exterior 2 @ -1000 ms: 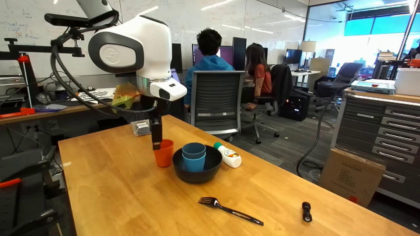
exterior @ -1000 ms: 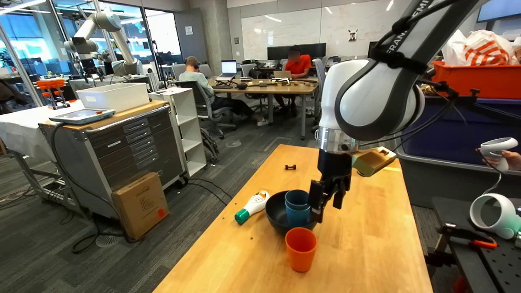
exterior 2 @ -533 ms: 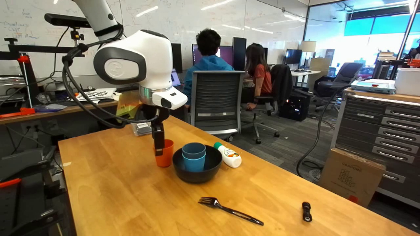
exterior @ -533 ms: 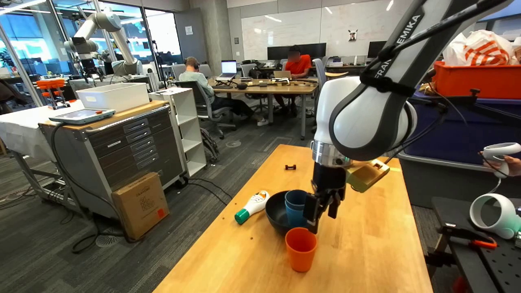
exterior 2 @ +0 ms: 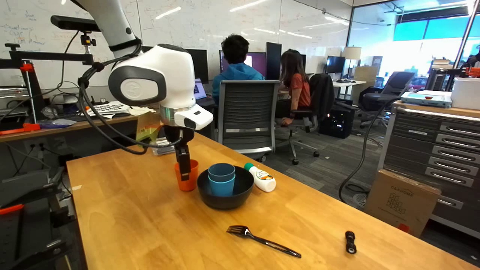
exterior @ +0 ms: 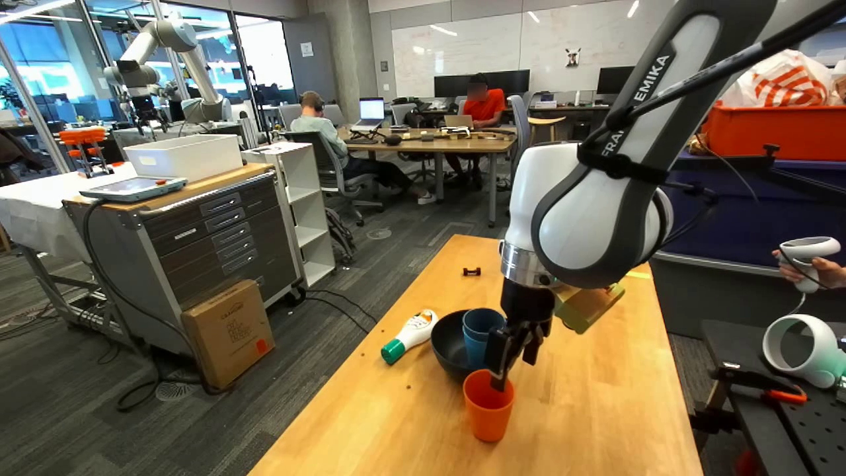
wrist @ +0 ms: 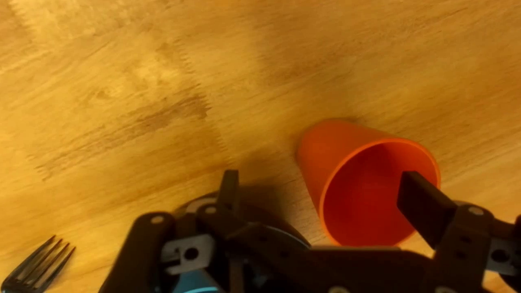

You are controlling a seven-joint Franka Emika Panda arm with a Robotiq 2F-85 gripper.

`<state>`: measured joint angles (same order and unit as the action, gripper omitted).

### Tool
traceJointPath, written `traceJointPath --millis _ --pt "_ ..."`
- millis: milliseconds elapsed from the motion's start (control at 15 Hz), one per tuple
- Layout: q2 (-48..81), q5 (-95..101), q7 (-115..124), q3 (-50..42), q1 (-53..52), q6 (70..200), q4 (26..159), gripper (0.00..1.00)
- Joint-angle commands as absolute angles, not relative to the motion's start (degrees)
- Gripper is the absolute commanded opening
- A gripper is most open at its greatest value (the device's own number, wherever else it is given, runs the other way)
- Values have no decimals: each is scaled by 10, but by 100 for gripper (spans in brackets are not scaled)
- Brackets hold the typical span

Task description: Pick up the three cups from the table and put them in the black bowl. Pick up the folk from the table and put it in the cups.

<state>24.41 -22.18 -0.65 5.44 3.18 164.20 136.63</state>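
Arm [exterior: 585,225] white, rounded, trimmed dark grey; lettering [exterior: 651,78] white on dark, "EMIKA" legible; disc [exterior 2: 135,90] white in a dark-grey surround, emblem faint; cuff [exterior 2: 204,119] white, black insets; cable [exterior: 720,73] thick, black; strap [exterior: 624,166] black, around the arm; ring [exterior: 522,264] silver, shiny; gripper [wrist: 319,183] black; block [exterior: 588,307] yellowish, beside gripper; fingers [wrist: 425,207] blocky; studs [wrist: 476,210] pale, round; plates [wrist: 205,247] grey, holed.

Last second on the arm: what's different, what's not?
The gripper has come down toward the orange cup, shifting down and slightly left in an exterior view. Nothing was taken hold of or let go; the jaws stayed open. Unmoved: the orange cup, the two stacked blue cups in the black bowl, the bottle and the fork.
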Motion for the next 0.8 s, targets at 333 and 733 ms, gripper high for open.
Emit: traceJointPath --millis 333,733 --pt "276 -195 31 49 30 1687 1350 52" --pt "280 -174 58 37 19 1697 1352 8"
